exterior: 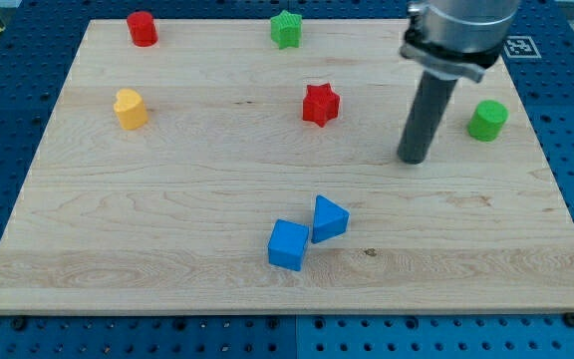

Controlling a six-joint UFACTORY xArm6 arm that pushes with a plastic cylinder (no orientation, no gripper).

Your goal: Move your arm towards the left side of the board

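My tip (414,158) rests on the board (167,249) toward the view's right, touching no block; it is a bare rod, with no jaws to open or close. Left to right: a yellow block (130,109) sits near the board's left edge, with a red cylinder (143,28) above it at the view's top. A blue cube (288,244) and blue wedge (329,218) touch near the bottom. A green star (286,29) lies at the top, a red star (320,104) left of my tip, and a green cylinder (487,120) right of it.
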